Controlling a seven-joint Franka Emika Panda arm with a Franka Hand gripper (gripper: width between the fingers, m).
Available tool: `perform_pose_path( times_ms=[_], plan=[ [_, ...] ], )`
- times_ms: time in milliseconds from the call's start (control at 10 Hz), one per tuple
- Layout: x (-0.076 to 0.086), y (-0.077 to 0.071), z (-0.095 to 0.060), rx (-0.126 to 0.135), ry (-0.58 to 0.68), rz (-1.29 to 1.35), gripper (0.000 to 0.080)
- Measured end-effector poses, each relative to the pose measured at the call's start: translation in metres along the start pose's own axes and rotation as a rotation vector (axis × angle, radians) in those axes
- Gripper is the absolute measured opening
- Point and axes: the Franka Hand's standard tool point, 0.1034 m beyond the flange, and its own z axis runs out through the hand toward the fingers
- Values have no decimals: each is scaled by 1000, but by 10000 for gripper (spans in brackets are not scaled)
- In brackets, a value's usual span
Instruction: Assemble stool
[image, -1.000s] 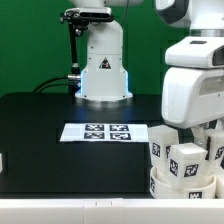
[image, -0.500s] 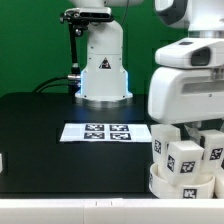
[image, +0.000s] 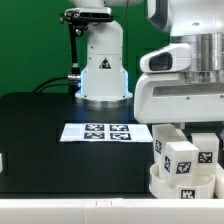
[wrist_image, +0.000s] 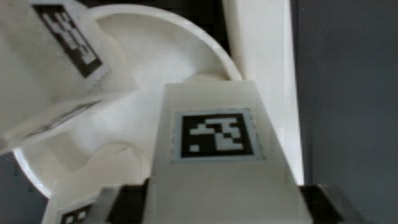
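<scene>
Pincer (wrist_image: 214, 192) gripped a stool leg (wrist_image: 221, 130) at its near end; leg's long axis ran straight down into the round seat (wrist_image: 134, 110) below it.

Lab: green backdrop (image: 30, 45), marker board (image: 105, 132)

seat (image: 183, 184): 1 | legs (image: 183, 158) visible: 3 | marker board (image: 106, 132): 1 | robot base (image: 103, 60): 1
</scene>
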Motion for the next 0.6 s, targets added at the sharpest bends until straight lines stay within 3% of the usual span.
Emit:
perform_pose_path(
  times_ms=[100, 200, 400, 500, 600],
  plan=[
    [-3, -2, 0, -11, -18, -48, 514],
    [-8, -9, -5, -38, -56, -128, 619],
    [-9, -20, -29, -72, -106, -381, 643],
    [-9, -25, -32, -94, -108, -527, 648],
    [-10, -25, -29, -89, -112, -595, 648]
  ],
)
